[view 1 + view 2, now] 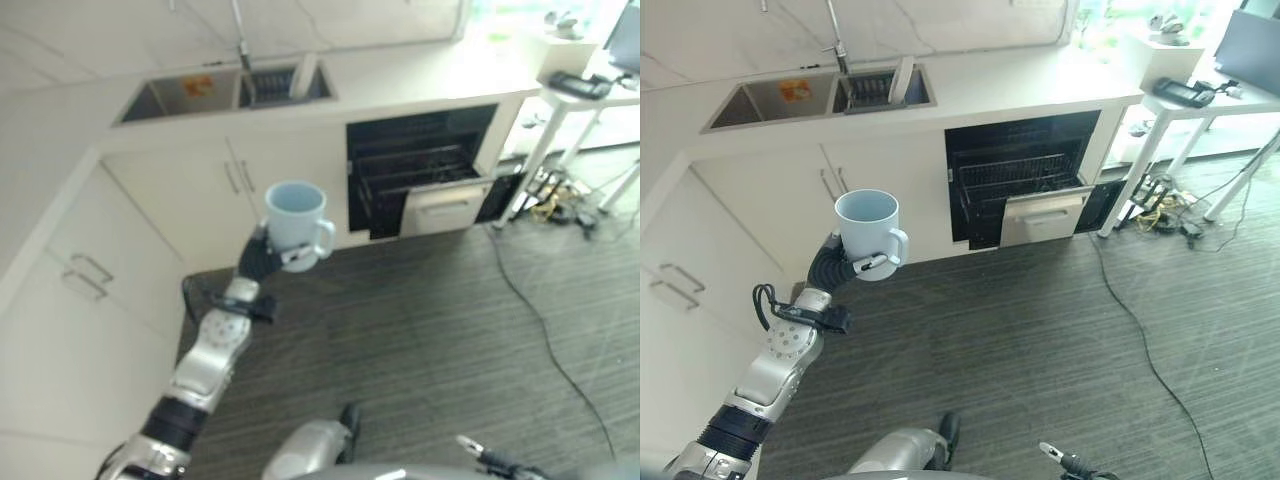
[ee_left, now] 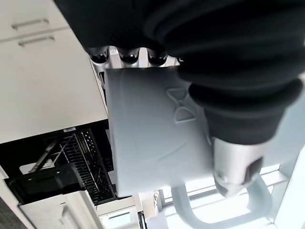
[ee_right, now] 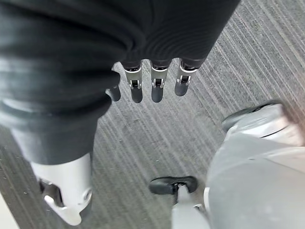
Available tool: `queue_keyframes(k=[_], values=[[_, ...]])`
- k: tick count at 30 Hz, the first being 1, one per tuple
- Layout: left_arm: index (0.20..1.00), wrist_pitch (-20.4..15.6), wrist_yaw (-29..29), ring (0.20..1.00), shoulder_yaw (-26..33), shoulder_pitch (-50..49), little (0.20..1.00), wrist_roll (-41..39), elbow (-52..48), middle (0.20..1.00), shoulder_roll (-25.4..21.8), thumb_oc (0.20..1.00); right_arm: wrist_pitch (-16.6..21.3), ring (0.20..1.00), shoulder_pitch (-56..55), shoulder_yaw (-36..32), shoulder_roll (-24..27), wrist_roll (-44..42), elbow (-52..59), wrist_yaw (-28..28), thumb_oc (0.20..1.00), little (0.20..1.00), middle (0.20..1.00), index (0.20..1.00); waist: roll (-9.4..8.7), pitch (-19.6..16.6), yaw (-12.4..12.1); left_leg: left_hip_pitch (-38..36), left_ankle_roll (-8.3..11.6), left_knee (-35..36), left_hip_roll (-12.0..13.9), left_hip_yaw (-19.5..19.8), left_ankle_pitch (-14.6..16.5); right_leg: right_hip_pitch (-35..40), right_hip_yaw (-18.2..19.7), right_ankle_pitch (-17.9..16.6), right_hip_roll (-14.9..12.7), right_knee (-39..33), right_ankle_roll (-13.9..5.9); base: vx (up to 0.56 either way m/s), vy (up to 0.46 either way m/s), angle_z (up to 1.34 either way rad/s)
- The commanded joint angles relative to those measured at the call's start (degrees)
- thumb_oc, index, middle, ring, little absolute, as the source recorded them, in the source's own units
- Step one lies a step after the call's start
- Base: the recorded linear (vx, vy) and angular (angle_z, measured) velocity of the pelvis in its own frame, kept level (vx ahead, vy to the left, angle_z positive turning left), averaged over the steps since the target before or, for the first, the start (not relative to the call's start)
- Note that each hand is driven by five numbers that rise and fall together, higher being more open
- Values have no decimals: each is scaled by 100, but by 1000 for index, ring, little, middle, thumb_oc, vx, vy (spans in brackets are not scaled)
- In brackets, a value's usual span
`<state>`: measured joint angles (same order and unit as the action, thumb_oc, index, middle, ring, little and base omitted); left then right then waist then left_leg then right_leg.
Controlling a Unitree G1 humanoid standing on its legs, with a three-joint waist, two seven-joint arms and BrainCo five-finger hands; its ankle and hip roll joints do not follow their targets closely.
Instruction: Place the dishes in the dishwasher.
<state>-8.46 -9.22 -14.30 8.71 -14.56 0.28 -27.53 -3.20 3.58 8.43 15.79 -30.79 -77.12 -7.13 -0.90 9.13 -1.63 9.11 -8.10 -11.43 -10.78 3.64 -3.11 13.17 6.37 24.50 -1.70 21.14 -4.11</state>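
One pale blue mug (image 1: 868, 232) was all the left hand (image 1: 845, 265) carried, held upright and high in front of the cupboards (image 1: 780, 205), mouth up so it stayed level, I'd judge. Fingers and thumb were curled round its body, the thumb lying beside the handle, as the left wrist view showed. Over to the right, the dishwasher (image 1: 1025, 170) stood open under the worktop (image 1: 1020, 85), its wire rack (image 1: 1012, 180) pulled forward, well apart from the mug, so the carry looked unfinished. Back in the sink (image 1: 820, 92) a white plate (image 1: 900, 78) leaned on edge, seemingly waiting its turn. Down low, the right hand (image 3: 143, 81) hung over the striped floor (image 3: 157, 138), fingers straight and loose, holding nothing. Whether the mug held anything, I couldn't say. Rack contents were too dim to make out.
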Motion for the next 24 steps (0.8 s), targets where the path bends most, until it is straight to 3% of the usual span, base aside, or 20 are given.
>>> queue_keyframes(k=[1,3,5,8,10,12,14,18,19,20,22,24], values=[[200,-393,59,200,79,447,200,74,-546,200,-13,200,169,1000,-56,73,80,206,175,152,1000,1000,1000,1000,357,-278,-83,201,503,-576,518,92,838,-605,-584,-1148,280,-395,177,230,124,-7],[200,-314,116,200,37,508,200,105,-549,200,-52,200,228,1000,-94,85,39,329,260,327,1000,1000,1000,1000,379,-321,-22,92,375,-576,470,185,962,-533,-740,-1542,321,-395,109,194,94,-5],[200,-284,111,200,9,521,200,96,-506,200,-98,200,404,1000,-103,112,18,675,331,465,1000,1000,1000,1000,360,-340,-4,-40,277,-576,446,187,1082,-843,-920,-1879,238,46,-11,123,19,-18],[200,-305,-4,200,-7,509,200,98,-520,200,-117,200,348,1000,2,240,54,756,480,577,1000,1000,1000,1000,382,-295,6,-279,321,-576,525,219,1198,-1283,-1103,-1985,-39,-395,-37,106,-145,-25],[200,-296,-68,200,-28,566,200,88,-499,200,-130,200,305,1000,53,253,83,727,486,580,1000,1000,1000,1000,310,-242,28,-362,337,-576,496,254,1265,-1623,-915,-2036,-261,-395,-160,90,-280,-21],[200,-234,-130,200,3,647,200,10,-529,200,-223,200,154,1000,142,222,128,745,484,552,1000,1000,1000,1000,165,-163,90,-530,403,-576,512,352,1510,-2335,-409,-2514,-704,-395,-457,208,-595,10],[200,-197,-231,200,76,613,200,-20,-640,200,-313,200,-117,1000,207,97,106,889,402,487,1000,1000,1000,1000,79,-117,97,-700,512,-576,754,377,1772,-2719,-169,-2761,-905,-395,-638,324,-758,50],[200,-132,-527,200,198,398,200,62,-828,200,-157,200,-308,1000,220,46,141,664,227,483,1000,1000,1000,1000,73,-194,15,-772,794,-576,1213,327,1735,-2389,-657,-2251,-764,-395,-487,225,-498,16],[200,-125,-602,200,204,342,200,25,-885,200,-105,200,-278,1000,223,45,127,753,202,544,1000,1000,1000,1000,80,-182,41,-853,868,-576,1469,275,1619,-2227,-819,-2087,-669,-395,-307,260,-462,6],[200,-99,-611,200,188,331,200,34,-903,200,-74,200,-262,1000,216,65,134,833,198,577,1000,1000,1000,1000,80,-154,42,-871,884,-576,1556,184,1485,-2109,-912,-1997,-634,-395,-217,257,-434,37],[200,-186,-373,200,131,398,200,-16,-865,200,20,200,-167,1000,99,38,191,579,143,673,1000,1000,1000,1000,10,-19,46,-830,1010,-576,1850,-526,420,-1712,-1248,-1744,-561,-395,47,181,-398,54],[200,-180,-424,200,66,471,200,54,-828,200,106,200,-172,1000,87,0,221,671,95,679,1000,1000,1000,1000,-12,30,-6,-685,898,-733,1375,-530,597,-1594,-1181,-1680,-495,-395,104,176,-206,84]])
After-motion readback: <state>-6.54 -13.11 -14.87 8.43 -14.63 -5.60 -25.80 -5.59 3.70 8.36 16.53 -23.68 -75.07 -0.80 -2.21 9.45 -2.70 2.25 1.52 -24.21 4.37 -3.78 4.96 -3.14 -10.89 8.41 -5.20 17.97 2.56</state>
